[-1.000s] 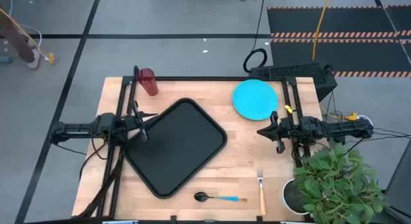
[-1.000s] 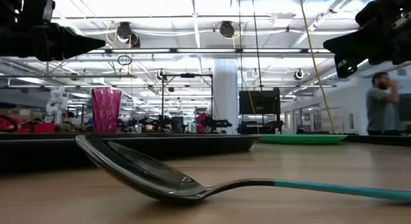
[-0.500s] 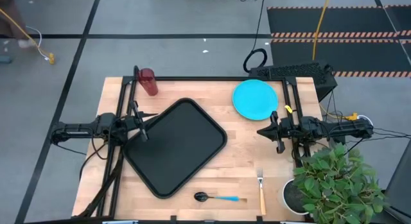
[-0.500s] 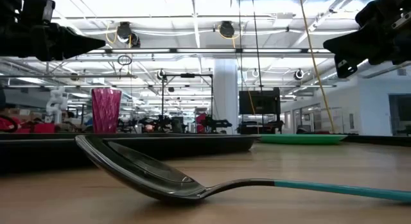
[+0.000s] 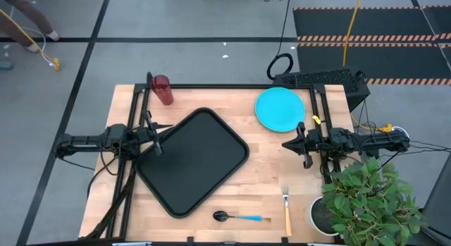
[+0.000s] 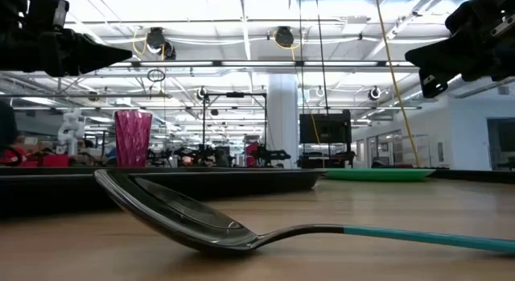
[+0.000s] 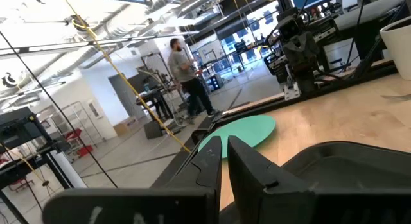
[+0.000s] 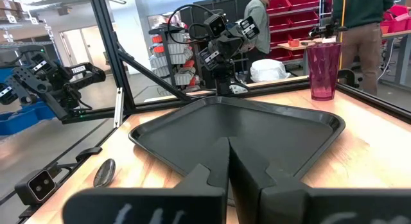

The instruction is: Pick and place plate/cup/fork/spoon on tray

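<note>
The black tray (image 5: 192, 161) lies turned at an angle on the middle of the table. The dark red cup (image 5: 163, 89) stands upright at the far left corner. The cyan plate (image 5: 280, 108) lies flat at the far right. The blue-handled spoon (image 5: 242, 217) and the orange-handled fork (image 5: 287, 208) lie near the near edge, the spoon's bowl (image 6: 181, 216) close to the low camera. My left gripper (image 5: 159, 135) hovers shut and empty over the tray's left edge. My right gripper (image 5: 289, 144) hovers shut and empty just to the near side of the plate.
A potted plant (image 5: 366, 204) stands at the near right corner, next to the fork. A black device with cables (image 5: 320, 78) sits beyond the far right edge. Black frame rails (image 5: 141, 105) run along the table's left and far sides. People stand in the room beyond.
</note>
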